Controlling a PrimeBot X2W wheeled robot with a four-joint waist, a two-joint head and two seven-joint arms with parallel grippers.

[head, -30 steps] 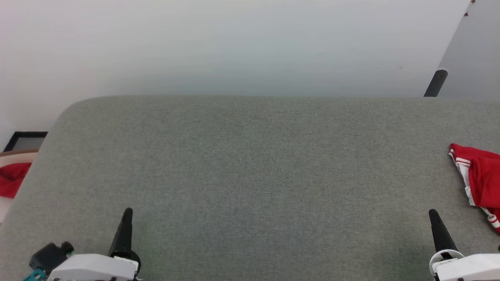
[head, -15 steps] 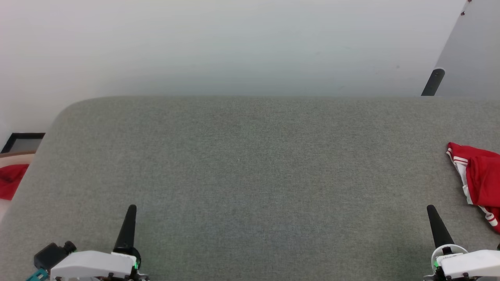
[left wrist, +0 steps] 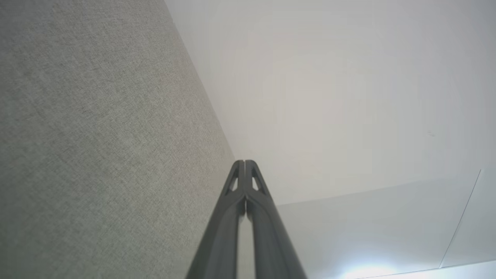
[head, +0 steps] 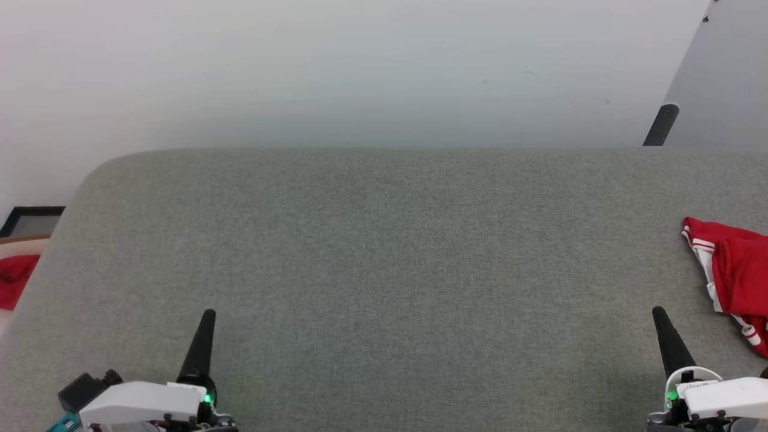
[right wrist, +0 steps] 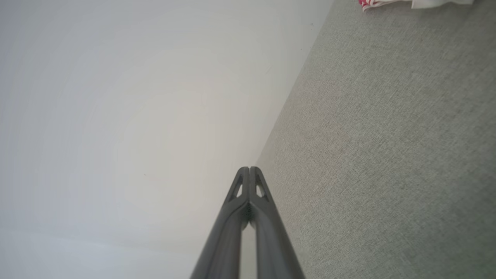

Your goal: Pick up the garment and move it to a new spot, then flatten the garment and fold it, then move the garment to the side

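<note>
1. At the far left of the head view, a small red cloth (head: 13, 277) lies beyond the left edge of the surface (head: 384, 240), with a dark frame (head: 33, 217) just behind it by the wall (head: 360, 66).
2. The left pincer (head: 207, 317) rises from the lower left of the head view and points away from the robot over bare grey fabric. A green light (head: 207, 398) glows at its base.
3. In the left wrist view, the left pincer (left wrist: 244, 163) has its two dark fingers pressed together at the tips, with only a thin slit lower down. It holds nothing.
4. The surface is a wide grey woven expanse with a rounded far-left corner. Its middle carries nothing between the two pincers.
5. The right pincer (head: 659, 313) rises from the lower right of the head view, also pointing away from the robot, with a green light at its base too.
6. In the right wrist view, the right pincer (right wrist: 249, 169) is closed tip to tip and empty, hanging over the surface.
7. The garment (head: 733, 273) lies crumpled at the right edge of the head view, on the surface, to the right of the right pincer and apart from it. Red cloth, a white panel and red-and-white striped trim are visible, and part of it runs out of the picture.
8. In the right wrist view, a scrap of the garment (right wrist: 387, 3) sits at the top edge.
9. A dark post (head: 660, 125) stands behind the surface's far right.
</note>
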